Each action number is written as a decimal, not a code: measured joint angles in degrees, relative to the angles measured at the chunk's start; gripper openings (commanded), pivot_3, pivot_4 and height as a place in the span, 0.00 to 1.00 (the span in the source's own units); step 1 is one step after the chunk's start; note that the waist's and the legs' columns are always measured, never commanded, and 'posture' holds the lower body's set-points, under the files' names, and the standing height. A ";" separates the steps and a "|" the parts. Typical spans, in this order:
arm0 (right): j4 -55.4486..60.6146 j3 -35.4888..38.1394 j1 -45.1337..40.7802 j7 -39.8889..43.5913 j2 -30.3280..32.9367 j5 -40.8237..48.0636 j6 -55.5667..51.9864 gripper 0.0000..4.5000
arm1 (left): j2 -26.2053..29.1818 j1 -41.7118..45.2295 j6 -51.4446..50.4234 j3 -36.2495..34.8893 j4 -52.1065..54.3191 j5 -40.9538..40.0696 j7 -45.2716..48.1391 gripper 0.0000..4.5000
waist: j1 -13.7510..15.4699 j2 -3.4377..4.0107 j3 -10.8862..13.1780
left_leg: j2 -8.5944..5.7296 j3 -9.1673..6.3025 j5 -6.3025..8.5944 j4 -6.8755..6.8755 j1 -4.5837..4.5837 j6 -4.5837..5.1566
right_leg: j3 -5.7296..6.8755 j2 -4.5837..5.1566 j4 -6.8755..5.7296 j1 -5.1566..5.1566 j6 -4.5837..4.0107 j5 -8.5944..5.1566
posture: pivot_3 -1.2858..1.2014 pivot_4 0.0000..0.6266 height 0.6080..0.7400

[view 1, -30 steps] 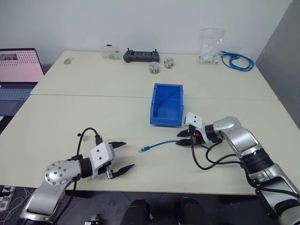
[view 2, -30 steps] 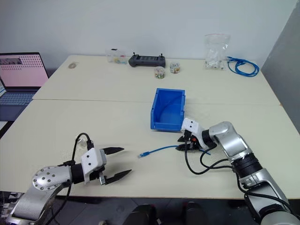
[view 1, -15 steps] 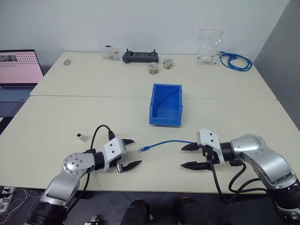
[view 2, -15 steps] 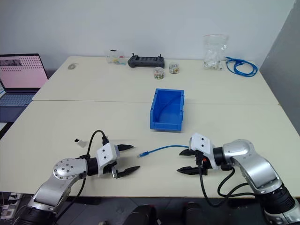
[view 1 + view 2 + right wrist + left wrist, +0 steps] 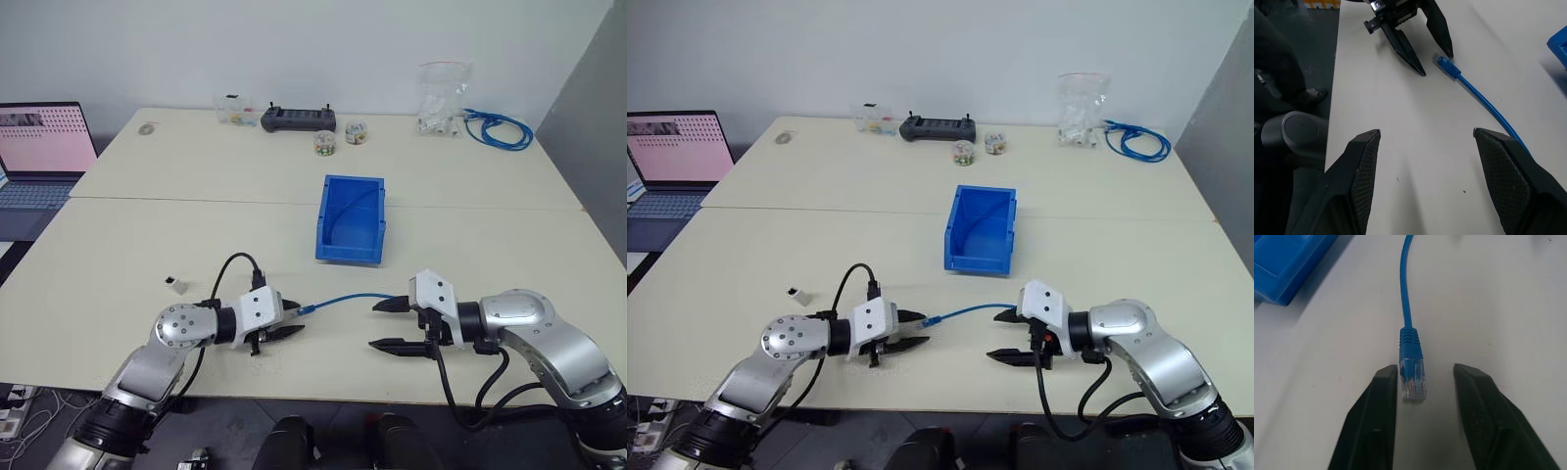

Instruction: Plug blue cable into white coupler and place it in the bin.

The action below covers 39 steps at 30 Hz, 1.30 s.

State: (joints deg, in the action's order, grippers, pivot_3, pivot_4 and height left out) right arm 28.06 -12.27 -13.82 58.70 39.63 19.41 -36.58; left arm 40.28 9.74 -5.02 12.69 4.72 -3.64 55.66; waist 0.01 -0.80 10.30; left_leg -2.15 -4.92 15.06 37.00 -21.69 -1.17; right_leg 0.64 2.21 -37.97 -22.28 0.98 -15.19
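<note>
**Left gripper closing in on the cable plug**

The table [image 5: 147,225] holds everything. The bin [image 5: 351,217] sits near its middle, open top up and with nothing visible inside, well beyond both arms. The cable [image 5: 355,297] lies flat on the table in front of the bin, running across between the two grippers. The coupler [image 5: 175,285] is a tiny white block off to the left, well apart from the cable and from both grippers.

Judged from this layout, the task is at its first step: picking up the cable by its plug end. Nothing is plugged in and nothing is in the bin.

The left arm reaches in low from the left, its gripper [image 5: 1423,382] pointing along the table toward the cable's end. The clear plug [image 5: 1412,378] lies between the two fingers, right against one finger, with a clear gap to the other. The jaws are narrowed around it but not pinched on it. The next move calls for finishing the squeeze squarely on the plug body, so the plug does not skid sideways on the smooth table, then carrying it toward the coupler.

The right arm lies low at the cable's other end, its gripper [image 5: 395,324] spread wide and holding nothing. The cable passes just beside one finger [image 5: 1511,178].
</note>
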 measured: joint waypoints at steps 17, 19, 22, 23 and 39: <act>3.57 3.81 3.48 -2.17 0.89 5.58 0.98 0.71 | 0.14 3.42 -23.48 0.00 7.36 -6.68 3.07 0.06 | -0.25 -0.05 0.01 | 0.04 -0.03 0.00 0.00 -0.05 0.00 | 0.04 -0.07 -0.01 -0.02 0.01 -0.01 | 0.52 0.24 1.00; 4.98 5.50 4.64 -1.95 1.98 8.98 -1.66 0.71 | -1.42 5.00 -31.81 -0.28 8.81 -12.29 4.02 0.06 | -0.23 -0.16 0.08 | 0.03 -0.05 0.00 0.02 -0.12 0.00 | 0.05 -0.06 -0.01 -0.05 0.01 -0.01 | 0.52 0.24 1.00; 7.84 7.69 6.43 -2.40 2.10 14.27 -5.02 0.71 | -4.17 9.27 -40.66 -3.12 9.48 -19.16 3.60 0.06 | -0.13 -0.35 0.18 | 0.03 -0.18 0.00 0.04 -0.15 0.00 | 0.15 -0.07 0.00 -0.04 0.02 -0.01 | 0.52 0.24 1.00; 8.52 8.14 6.79 -2.57 2.04 15.96 -6.03 0.71 | -4.83 10.47 -42.47 -4.37 9.49 -20.92 3.46 0.06 | -0.13 -0.35 0.19 | 0.03 -0.18 0.00 0.03 -0.15 0.00 | 0.14 -0.07 0.00 -0.04 0.01 -0.01 | 0.52 0.24 1.00; 7.59 18.34 7.71 -24.23 -11.26 39.65 -17.17 0.71 | -13.21 18.99 -74.07 -21.95 8.85 -55.08 -3.92 0.06 | -0.44 -0.37 0.20 | 0.02 -0.14 -0.03 0.03 -0.09 -0.05 | 0.05 -0.07 -0.04 -0.04 0.01 -0.01 | 0.52 0.24 1.00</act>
State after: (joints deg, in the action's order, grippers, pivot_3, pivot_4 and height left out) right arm 35.65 6.07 -6.10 34.47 28.37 59.06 -53.75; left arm 27.07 28.72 -79.09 -9.26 13.57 -58.72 51.74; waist -0.42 -1.16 10.50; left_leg -2.13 -5.06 15.03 37.03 -21.79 -1.23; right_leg 0.69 2.14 -38.01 -22.32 0.99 -15.20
